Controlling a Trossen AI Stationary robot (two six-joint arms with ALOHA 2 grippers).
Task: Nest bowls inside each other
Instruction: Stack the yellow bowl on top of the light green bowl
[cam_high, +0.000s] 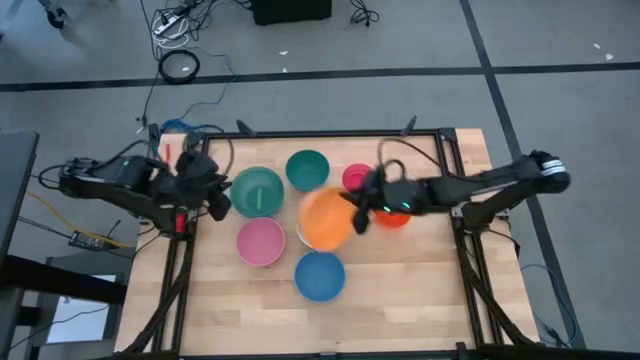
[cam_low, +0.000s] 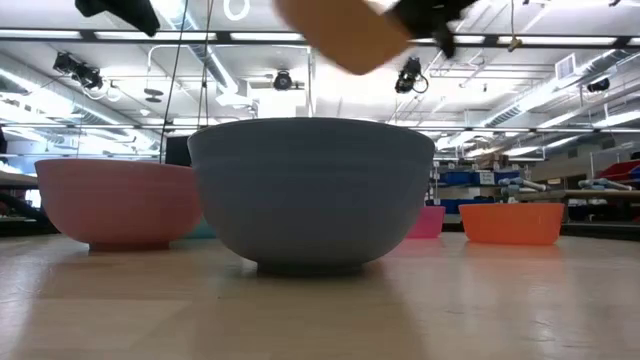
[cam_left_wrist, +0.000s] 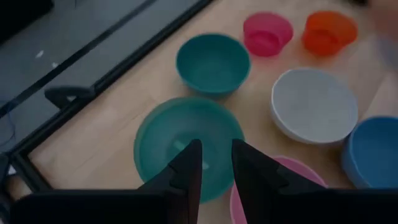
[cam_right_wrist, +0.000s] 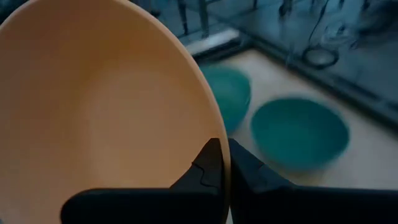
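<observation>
The right gripper (cam_right_wrist: 219, 163), clamped on the rim of the tilted orange bowl (cam_high: 326, 218) mid-table (light, stiff, likely slippery plastic), lifts it; left gripper (cam_left_wrist: 216, 163) hangs parted.

Orange bowl (cam_high: 325, 219) tilted aloft over white; other bowls (cam_high: 259, 241) upright on table

Eight bowls (cam_high: 259, 241) clustered mid-table (cam_high: 420, 290): two along the back edge, one nearest the front, the rest between. Right gripper (cam_high: 357, 212) holds the largest bowl (cam_high: 325, 218) by its rim, tilted, lifted over another bowl at centre; left gripper (cam_high: 215, 203) hovers by the leftmost bowl (cam_high: 257, 191)
</observation>
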